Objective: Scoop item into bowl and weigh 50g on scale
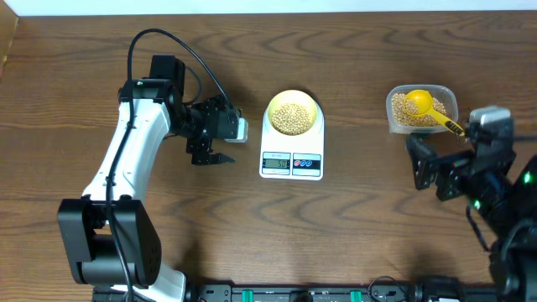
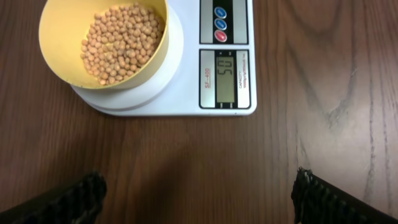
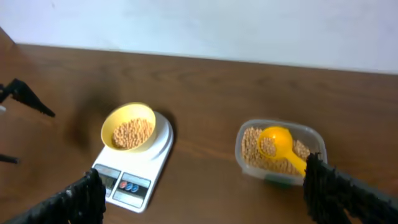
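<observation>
The pale yellow-green bowl [image 1: 293,113] sits on the white scale [image 1: 292,155] and holds tan beans [image 1: 292,117]. In the left wrist view the bowl [image 2: 62,37] holds beans [image 2: 121,40] and the scale [image 2: 186,93] display reads 50. My left gripper [image 1: 210,157] is open and empty, left of the scale; it also shows in the left wrist view [image 2: 199,196]. My right gripper [image 1: 432,172] is open and empty, below the clear container [image 1: 422,109]. A yellow scoop [image 1: 428,109] lies in that container on beans. The right wrist view shows the gripper [image 3: 202,193], bowl [image 3: 129,127], scale [image 3: 127,180] and scoop [image 3: 280,146].
The clear rounded-rectangular container [image 3: 280,149] of beans stands at the right on the brown wooden table [image 1: 352,226]. A pale wall runs behind the table's far edge in the right wrist view. Arm bases stand at the front left and front right.
</observation>
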`<action>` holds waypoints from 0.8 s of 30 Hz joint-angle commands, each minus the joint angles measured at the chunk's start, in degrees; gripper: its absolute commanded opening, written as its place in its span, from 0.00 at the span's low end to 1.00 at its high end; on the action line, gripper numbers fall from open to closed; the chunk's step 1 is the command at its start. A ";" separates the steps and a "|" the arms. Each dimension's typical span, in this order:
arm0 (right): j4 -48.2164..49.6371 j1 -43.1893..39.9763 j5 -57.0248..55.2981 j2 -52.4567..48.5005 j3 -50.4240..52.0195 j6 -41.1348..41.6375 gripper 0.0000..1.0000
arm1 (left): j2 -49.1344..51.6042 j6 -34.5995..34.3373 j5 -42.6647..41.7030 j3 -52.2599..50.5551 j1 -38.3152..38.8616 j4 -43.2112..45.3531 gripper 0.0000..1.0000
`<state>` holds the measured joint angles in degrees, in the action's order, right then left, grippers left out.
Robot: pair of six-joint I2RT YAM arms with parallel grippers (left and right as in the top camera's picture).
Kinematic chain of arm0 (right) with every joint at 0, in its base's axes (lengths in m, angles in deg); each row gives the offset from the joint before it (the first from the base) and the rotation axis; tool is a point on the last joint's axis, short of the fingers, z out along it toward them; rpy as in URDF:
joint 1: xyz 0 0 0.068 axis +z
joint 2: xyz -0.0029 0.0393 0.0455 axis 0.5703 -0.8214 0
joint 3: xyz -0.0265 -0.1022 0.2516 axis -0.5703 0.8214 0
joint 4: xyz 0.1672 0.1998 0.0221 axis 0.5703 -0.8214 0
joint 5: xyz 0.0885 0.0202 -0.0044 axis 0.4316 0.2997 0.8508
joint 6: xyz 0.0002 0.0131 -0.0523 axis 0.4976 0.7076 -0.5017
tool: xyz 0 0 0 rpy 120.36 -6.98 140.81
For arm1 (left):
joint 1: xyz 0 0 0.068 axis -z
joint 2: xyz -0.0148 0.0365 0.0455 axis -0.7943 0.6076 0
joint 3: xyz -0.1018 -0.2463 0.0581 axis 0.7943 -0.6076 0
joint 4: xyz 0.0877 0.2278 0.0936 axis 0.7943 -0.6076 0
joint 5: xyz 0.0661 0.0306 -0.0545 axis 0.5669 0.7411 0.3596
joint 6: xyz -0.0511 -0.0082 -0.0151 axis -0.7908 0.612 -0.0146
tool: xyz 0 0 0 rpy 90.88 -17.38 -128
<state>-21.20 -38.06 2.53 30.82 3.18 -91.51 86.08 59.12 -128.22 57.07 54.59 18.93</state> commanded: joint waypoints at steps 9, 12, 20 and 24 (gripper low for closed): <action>6.67 0.39 5.01 15.76 17.88 -0.90 0.99 | 0.00 0.76 -0.90 0.07 0.11 -0.13 0.98; 11.41 0.39 5.20 23.15 24.20 -0.55 0.99 | 0.00 0.76 -0.90 0.04 0.11 -0.11 0.98; 15.45 0.37 2.38 41.57 31.58 4.07 0.99 | 0.00 0.79 -0.90 0.04 0.11 -0.11 0.98; 16.92 0.39 0.00 41.22 33.11 6.12 0.99 | 0.00 0.76 -0.92 0.07 0.11 -0.13 0.98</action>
<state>-5.03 -38.06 5.29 71.94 34.43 -88.29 86.08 59.12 -128.22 57.07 54.59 18.96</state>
